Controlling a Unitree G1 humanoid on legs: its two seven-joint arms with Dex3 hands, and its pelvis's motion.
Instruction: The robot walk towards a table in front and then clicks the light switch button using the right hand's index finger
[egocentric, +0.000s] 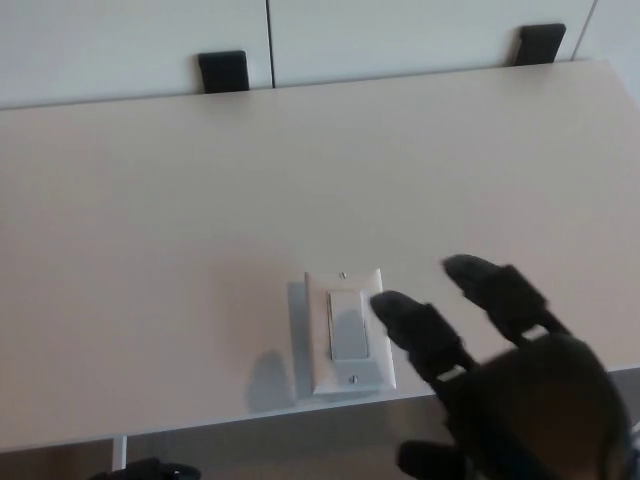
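One light switch (345, 330) | long axis toward far edge | right robot hand (500, 380) empty, fingers spread

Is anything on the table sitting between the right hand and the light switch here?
Nothing visible does. The right hand hangs open just right of the light switch, one fingertip beside its plate, and the table between them is bare.

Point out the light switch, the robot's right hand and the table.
light switch (347, 327), head view, on its rocker button.
right hand (500, 370), head view, on the hand's middle, fingers spread.
table (300, 170), head view, on its bare top.
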